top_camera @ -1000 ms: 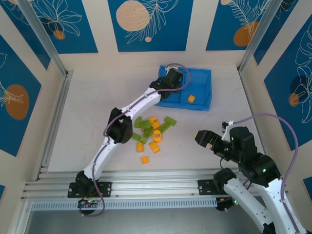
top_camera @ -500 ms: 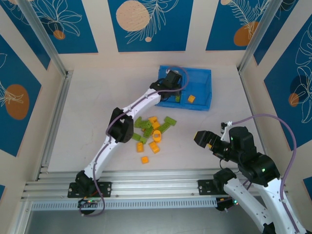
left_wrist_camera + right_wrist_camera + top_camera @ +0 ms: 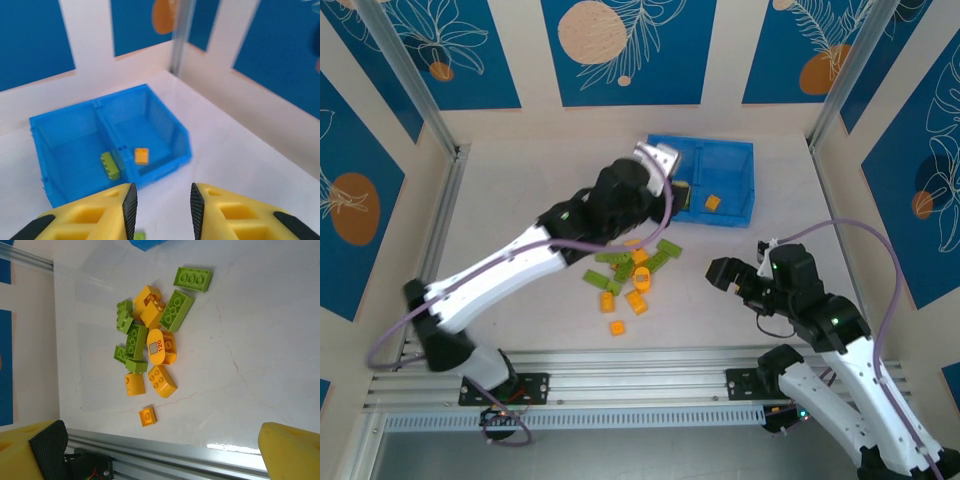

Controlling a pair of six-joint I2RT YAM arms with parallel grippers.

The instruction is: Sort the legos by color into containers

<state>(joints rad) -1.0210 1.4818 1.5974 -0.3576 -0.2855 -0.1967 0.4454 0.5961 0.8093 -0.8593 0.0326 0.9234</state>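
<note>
The containers are the two compartments of a blue bin (image 3: 732,148) at the back of the table. In the left wrist view the bin (image 3: 176,146) holds one green lego (image 3: 110,165) in its left compartment and one orange lego (image 3: 141,156) in its right. My left gripper (image 3: 162,210) hangs raised, short of the bin, open with nothing between its pads; from above it (image 3: 656,162) sits at the bin's left corner. A pile of green and orange legos (image 3: 635,268) lies mid-table. My right gripper (image 3: 720,272) stands wide open to the pile's right.
One small orange brick (image 3: 617,327) lies apart from the pile, close to the aluminium rail (image 3: 620,362) along the near edge. The same brick (image 3: 147,416) and rail (image 3: 165,452) show from the right wrist. Panelled walls close in the table's other sides.
My left arm has lifted up and back out of the bin's left compartment, its jaws now apart, and a green brick lies there. My right gripper has edged a little left toward the pile.
</note>
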